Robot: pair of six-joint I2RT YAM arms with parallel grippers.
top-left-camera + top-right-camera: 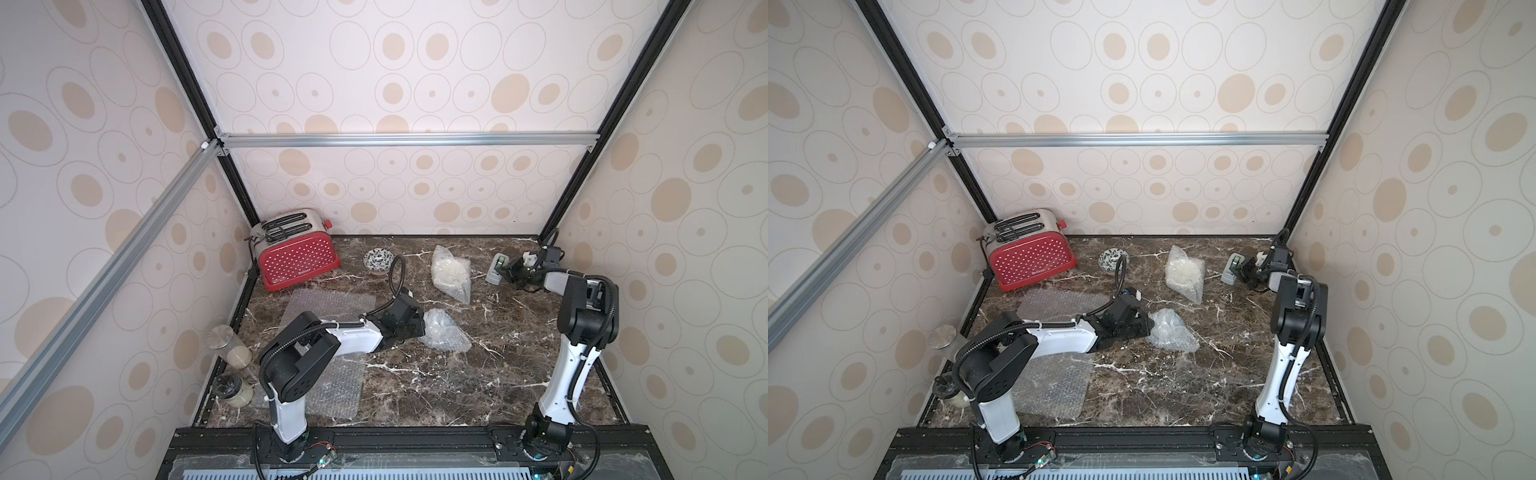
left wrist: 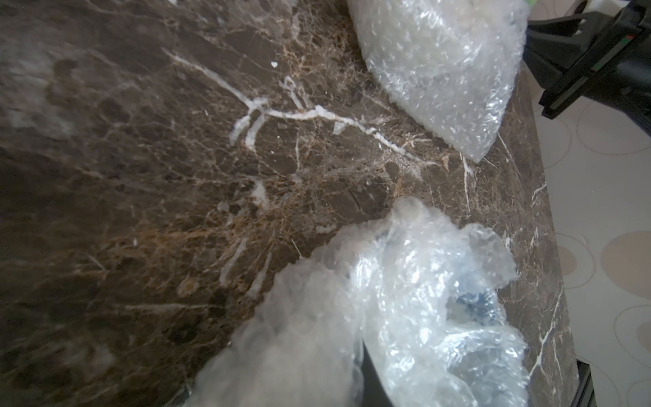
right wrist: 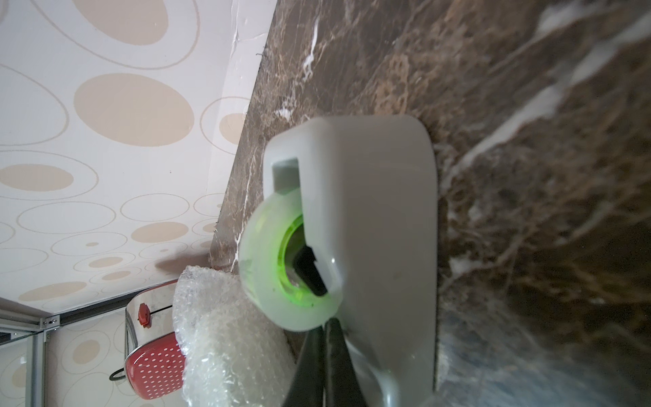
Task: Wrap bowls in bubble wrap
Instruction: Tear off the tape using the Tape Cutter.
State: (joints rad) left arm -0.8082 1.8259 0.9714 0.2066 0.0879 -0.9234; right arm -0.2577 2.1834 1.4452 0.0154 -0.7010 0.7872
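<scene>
One bare leaf bowl (image 1: pixel 378 261) sits at 11 o'clock on the table (image 1: pixel 498 374). Two bowls are in bubble wrap: the far bundle (image 1: pixel 451 274) at 1 o'clock and the blue bundle (image 1: pixel 444 332) in the middle. The left arm reaches low. The left gripper (image 1: pixel 417 328) touches the blue bundle, but wrap hides its fingers, so I cannot tell. The right gripper (image 3: pixel 324 327) is pinched together at the tape dispenser (image 3: pixel 370 211), 2 o'clock. The red toaster (image 1: pixel 297 253) has writing too small to read.

We see 1 leaf-patterned bowl (image 1: pixel 378 261) standing bare and upright at the back of the surface (image 1: pixel 457 386). A pale bundle (image 1: pixel 451 272) of bubble wrap lies to its right, a crumpled bundle (image 1: pixel 444 330) showing blue sits mid-surface, and 1 flat sheet (image 1: pixel 328 305) lies left.
</scene>
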